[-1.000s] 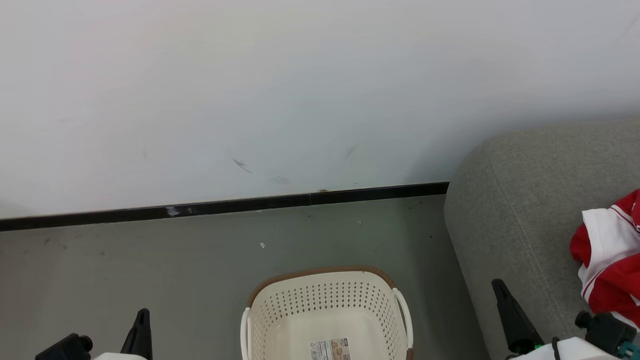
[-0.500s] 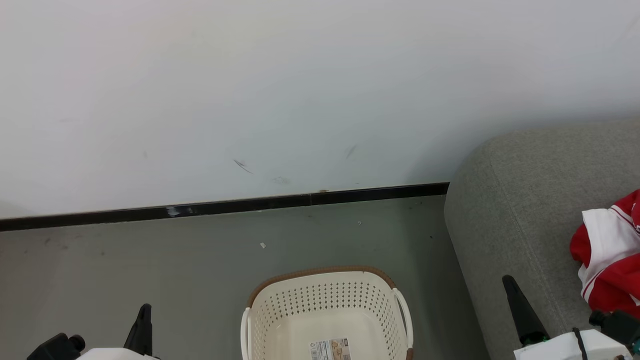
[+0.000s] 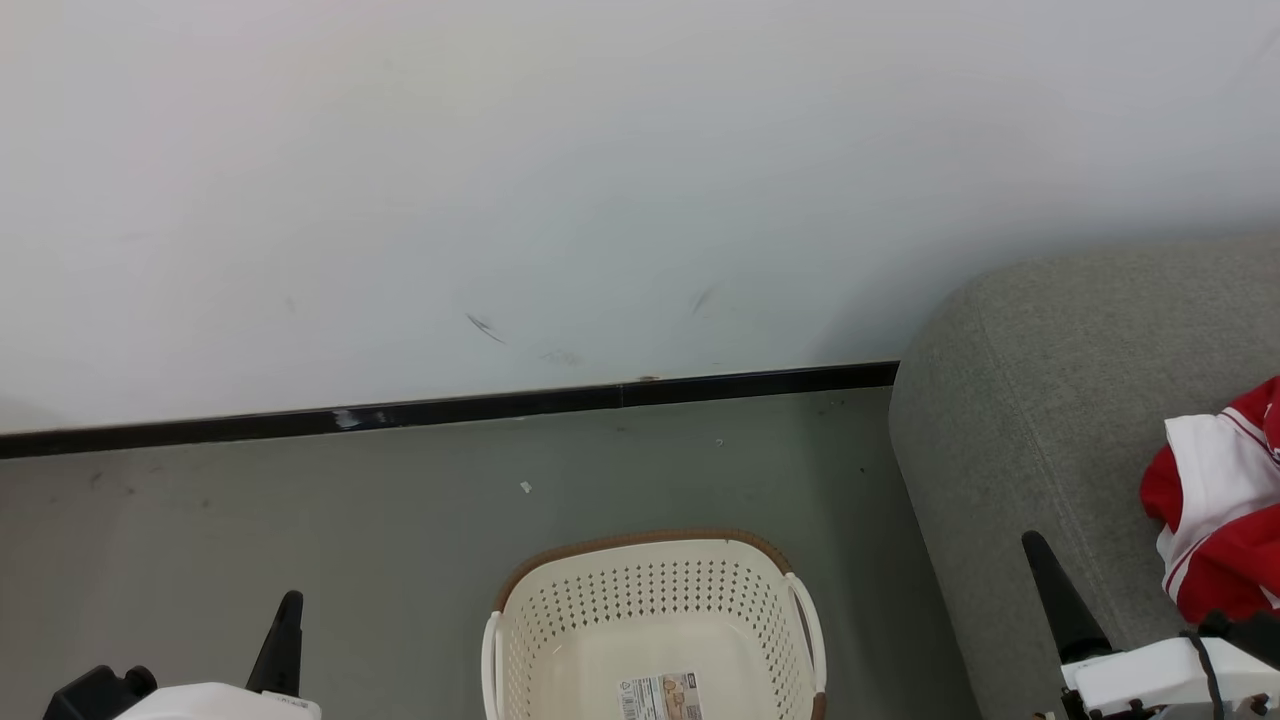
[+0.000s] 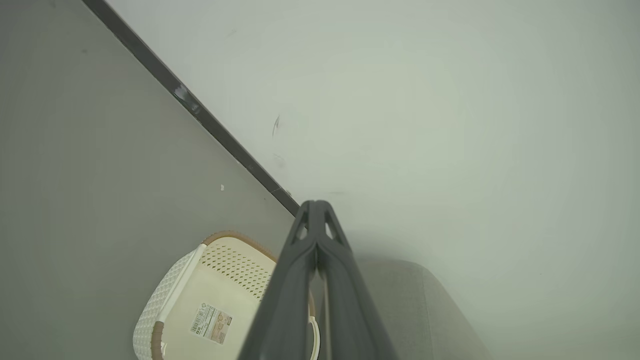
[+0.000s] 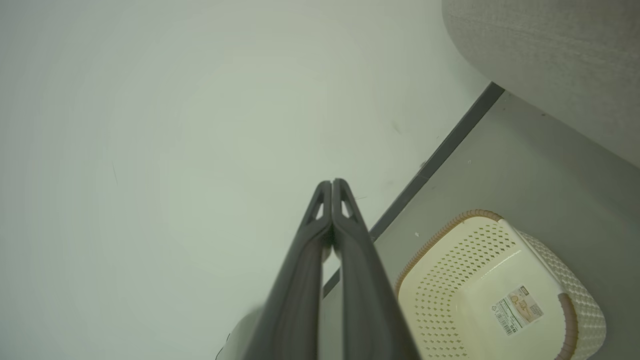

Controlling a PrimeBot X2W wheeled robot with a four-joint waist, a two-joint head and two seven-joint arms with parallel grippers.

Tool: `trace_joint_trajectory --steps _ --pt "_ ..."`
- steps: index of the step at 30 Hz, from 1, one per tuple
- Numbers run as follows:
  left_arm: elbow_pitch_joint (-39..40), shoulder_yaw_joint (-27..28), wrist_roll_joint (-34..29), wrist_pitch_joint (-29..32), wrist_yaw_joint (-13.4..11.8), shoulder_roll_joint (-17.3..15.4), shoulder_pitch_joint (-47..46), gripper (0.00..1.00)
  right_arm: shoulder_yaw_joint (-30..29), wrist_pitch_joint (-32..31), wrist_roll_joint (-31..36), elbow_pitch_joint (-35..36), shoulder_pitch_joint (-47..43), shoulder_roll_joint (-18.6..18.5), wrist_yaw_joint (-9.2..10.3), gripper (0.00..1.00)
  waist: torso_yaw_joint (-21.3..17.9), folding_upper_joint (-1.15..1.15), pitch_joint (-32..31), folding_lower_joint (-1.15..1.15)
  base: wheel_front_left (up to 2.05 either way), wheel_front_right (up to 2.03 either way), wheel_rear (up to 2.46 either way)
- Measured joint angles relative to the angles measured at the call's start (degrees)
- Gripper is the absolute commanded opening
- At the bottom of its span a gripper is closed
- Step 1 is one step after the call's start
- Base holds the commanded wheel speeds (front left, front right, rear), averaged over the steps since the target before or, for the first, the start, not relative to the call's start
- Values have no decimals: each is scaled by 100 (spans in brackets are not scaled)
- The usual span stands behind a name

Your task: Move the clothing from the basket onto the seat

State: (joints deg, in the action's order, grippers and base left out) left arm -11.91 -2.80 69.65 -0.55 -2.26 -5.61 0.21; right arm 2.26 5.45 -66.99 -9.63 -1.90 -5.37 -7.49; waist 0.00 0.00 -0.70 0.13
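The basket (image 3: 650,590) stands on the grey floor (image 3: 300,520) with nothing in it that I can see; its bottom shows bare around the label sticker (image 3: 660,697). The clothing (image 3: 1215,530) lies in a red and white heap on the seat (image 3: 1030,400), so the job looks done or nearly so.

Both arms are low at the robot's sides. The left pincer (image 3: 290,600) is pressed shut on nothing, fingers together, well apart from the basket. The right pincer (image 3: 1032,542) is likewise closed and empty, over the seat's edge and just beside the heap.

That right side is where I'd worry. The arm's pale body sits close under the fabric, and I judge a careless swing could catch a loose fold and drag the garment off towards the floor. The heap runs out of view at the right, so I cannot tell how securely it rests.

The basket is light plastic, close in front of the robot; a forward roll could shove or tip it
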Motion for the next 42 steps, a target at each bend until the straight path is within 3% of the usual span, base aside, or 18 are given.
trace_joint_trajectory --steps 34,42 --pt "-207 688 2201 633 824 357 -255 0 -167 -500 -3098 -423 475 -200 0 0 1 0 80 -9 0 0 0" --pt "-222 709 2215 656 845 358 -342 0 -170 -504 -3133 -436 475 -202 0 0 1 0 80 -10 0 0 0"
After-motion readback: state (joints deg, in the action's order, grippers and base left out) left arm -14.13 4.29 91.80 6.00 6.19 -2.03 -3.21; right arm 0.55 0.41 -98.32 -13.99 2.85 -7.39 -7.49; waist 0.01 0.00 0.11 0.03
